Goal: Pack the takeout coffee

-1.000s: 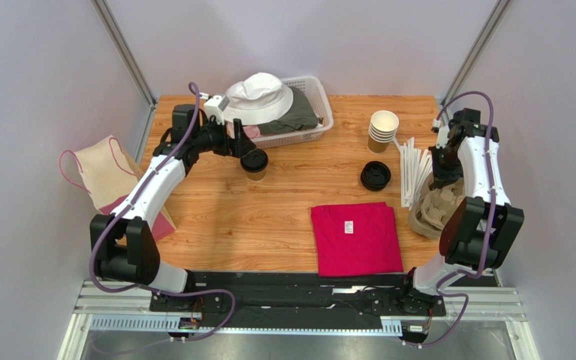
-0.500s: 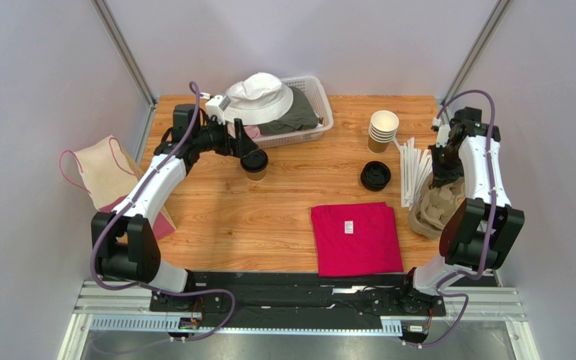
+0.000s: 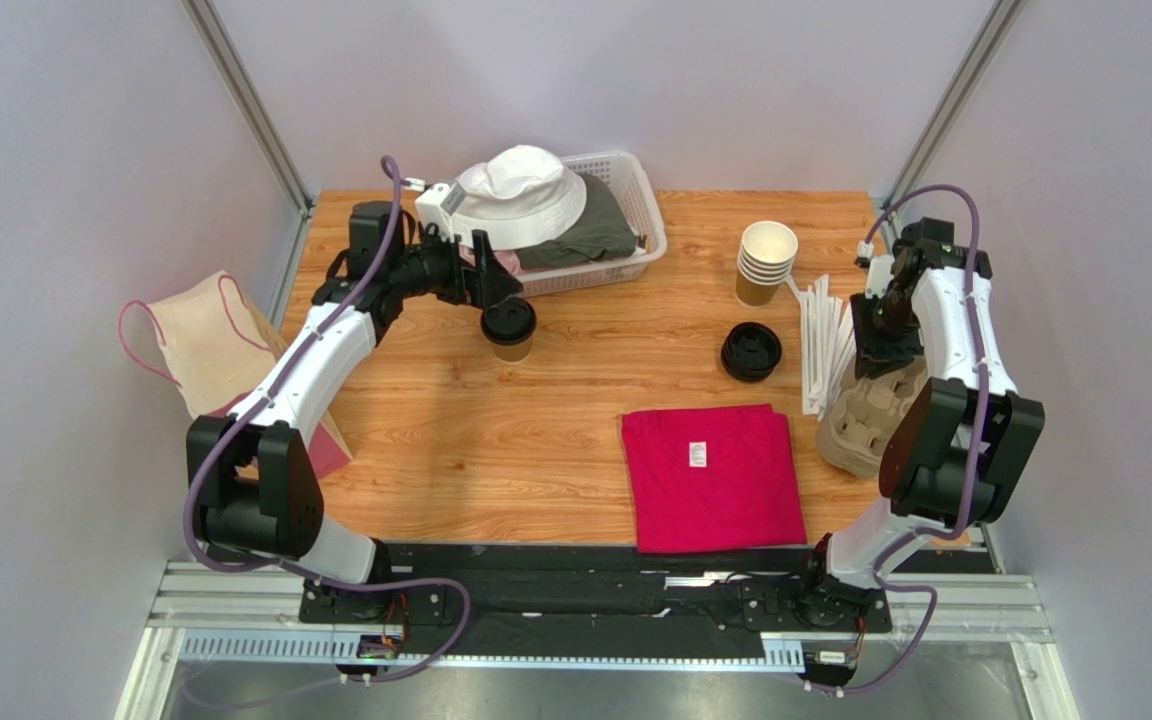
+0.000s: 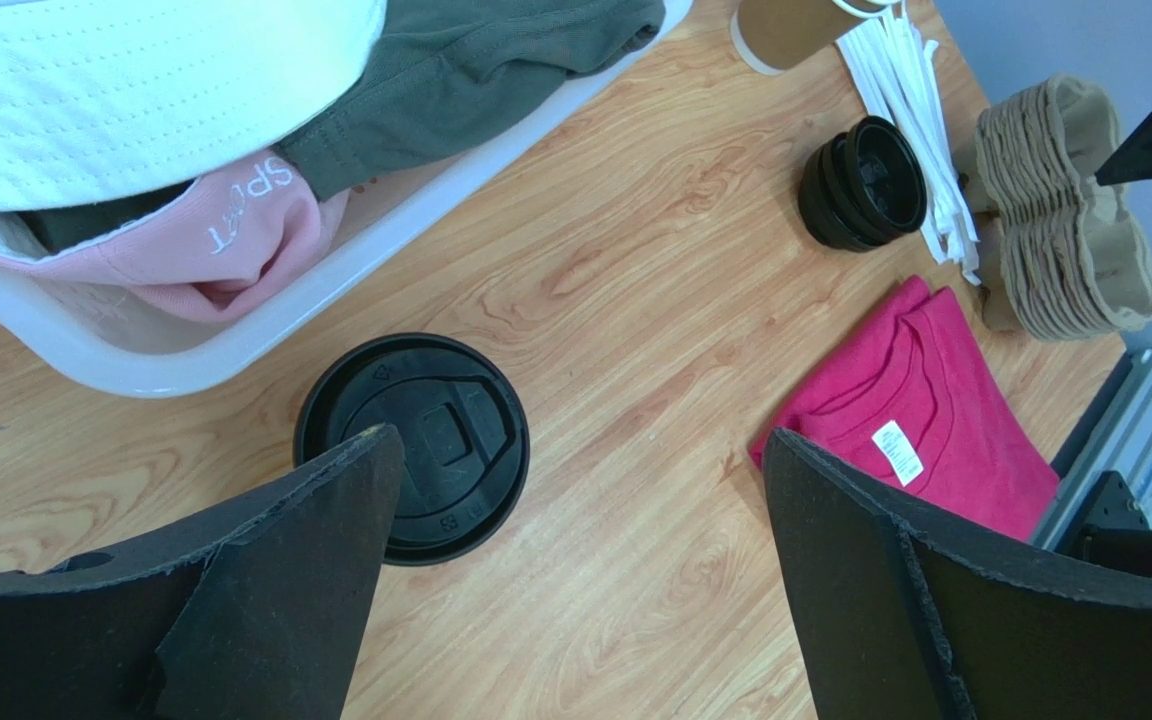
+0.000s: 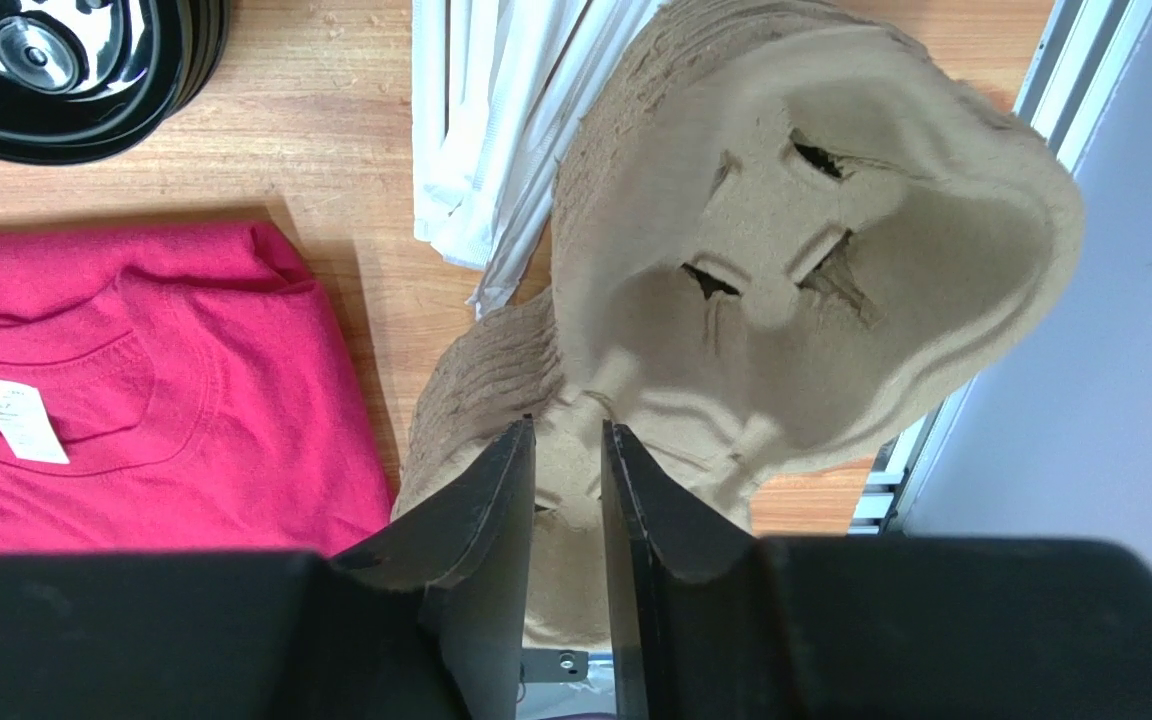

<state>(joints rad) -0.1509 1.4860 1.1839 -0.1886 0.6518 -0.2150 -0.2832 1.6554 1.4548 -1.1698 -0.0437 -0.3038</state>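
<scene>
Shirt first: pink shirt [image 3: 713, 477] lies folded at the lower center of the top view on the wooden surface [image 3: 582, 435]. Right of it, my right fingers [image 5: 567, 438] are almost pressed together, holding nothing above the pulp cup carriers [image 5: 823, 300]. A bit higher up sit the loose lids [image 3: 751, 351]. Left of center the takeout coffee [image 3: 509, 324] stands upright, lid on, just in front of the basket [image 3: 642, 203]. My left fingers [image 4: 579, 450] are spread wide above it, holding nothing.
</scene>
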